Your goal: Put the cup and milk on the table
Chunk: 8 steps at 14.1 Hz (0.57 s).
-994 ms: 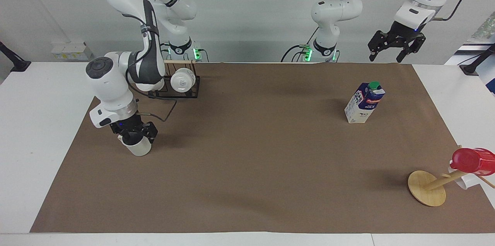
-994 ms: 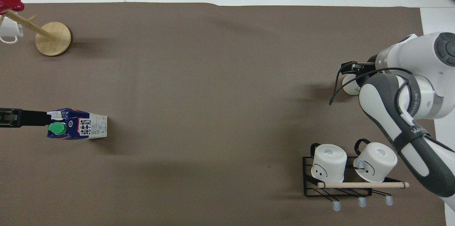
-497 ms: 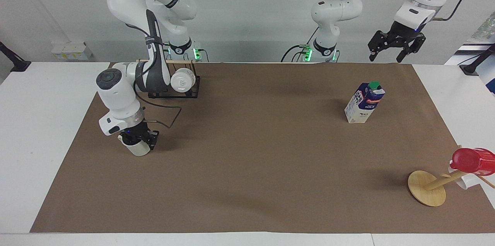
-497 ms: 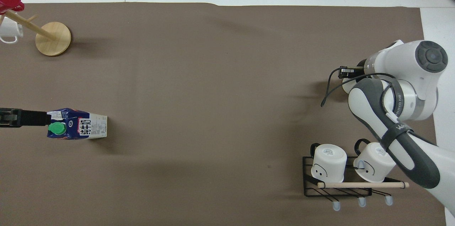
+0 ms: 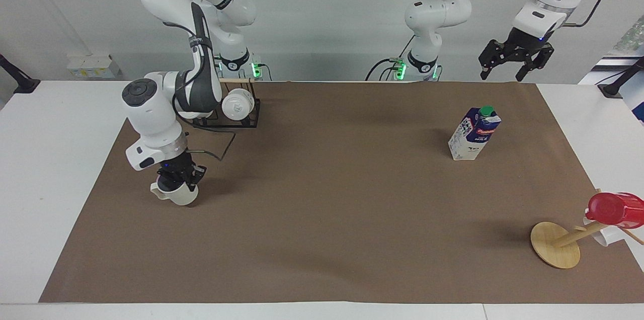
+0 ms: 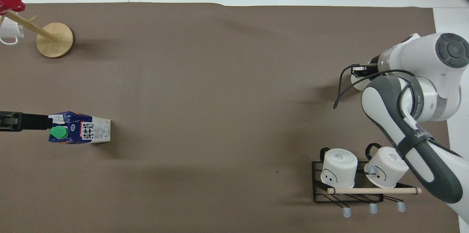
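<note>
Right claw (image 5: pixel 177 179) clenched on cup (image 5: pixel 177 194) at table (image 5: pixel 327 199), left claw (image 5: pixel 514 61) spread, up over table edge, milk (image 5: pixel 474 134) upright

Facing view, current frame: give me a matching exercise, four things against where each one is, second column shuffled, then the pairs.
Things:
1. cup
2. milk
3. red cup
4. left pincer

Places:
A. hanging on the wooden stand
B. raised in the air at the left arm's end, holding nothing
C. in the right pincer, at the brown sheet
D. standing upright and alone on the table, toward the left arm's end

Pairs: 1-C, 2-D, 3-A, 4-B
</note>
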Each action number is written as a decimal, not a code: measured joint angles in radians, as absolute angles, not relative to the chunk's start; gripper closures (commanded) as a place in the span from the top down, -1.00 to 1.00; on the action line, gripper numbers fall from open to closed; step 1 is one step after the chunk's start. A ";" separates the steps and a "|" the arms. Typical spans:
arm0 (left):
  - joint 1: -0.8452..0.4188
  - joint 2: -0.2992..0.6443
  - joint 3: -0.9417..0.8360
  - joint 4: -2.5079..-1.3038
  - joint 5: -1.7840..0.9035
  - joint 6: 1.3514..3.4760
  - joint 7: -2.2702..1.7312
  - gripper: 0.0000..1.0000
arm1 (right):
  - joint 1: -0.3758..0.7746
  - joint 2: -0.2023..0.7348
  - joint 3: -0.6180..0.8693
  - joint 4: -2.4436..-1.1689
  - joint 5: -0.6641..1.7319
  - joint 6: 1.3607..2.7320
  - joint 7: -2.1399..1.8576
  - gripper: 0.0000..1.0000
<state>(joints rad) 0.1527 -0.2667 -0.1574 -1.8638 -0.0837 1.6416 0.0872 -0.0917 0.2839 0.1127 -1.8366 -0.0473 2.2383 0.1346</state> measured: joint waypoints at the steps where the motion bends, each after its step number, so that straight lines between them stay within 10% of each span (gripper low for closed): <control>1: 0.153 -0.267 -0.157 -1.864 -0.084 1.642 0.087 1.00 | -0.062 0.269 0.114 -1.812 -0.047 2.201 0.171 -1.00; 8: 0.153 -0.267 -0.157 -1.864 -0.084 1.642 0.087 1.00 | 0.258 0.274 0.121 -1.620 -0.048 2.006 0.564 -1.00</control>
<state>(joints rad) 0.1527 -0.2667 -0.1574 -1.8638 -0.0837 1.6416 0.0872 0.2580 0.2741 0.1205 -1.6204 -0.0475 2.0061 0.5637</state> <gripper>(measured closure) 0.000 0.952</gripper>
